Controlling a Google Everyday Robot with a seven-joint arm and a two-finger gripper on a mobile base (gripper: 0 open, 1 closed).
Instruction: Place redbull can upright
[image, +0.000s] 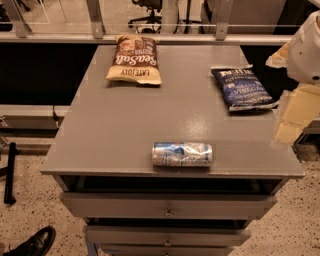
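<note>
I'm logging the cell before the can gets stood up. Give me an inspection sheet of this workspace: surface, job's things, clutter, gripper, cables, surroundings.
Surface: grey tabletop, drawers beneath.
Job's things: redbull can lying on its side near the front edge, not yet upright.
Clutter: brown chip bag back left; dark blue chip bag far right; both flat, apart from the can.
Gripper: gripper at the view's right edge, beside the table's right side, away from the can.
Cables: thin black one at the table's left side.
Surroundings: speckled floor, black shoe bottom left, office chair behind.
</note>
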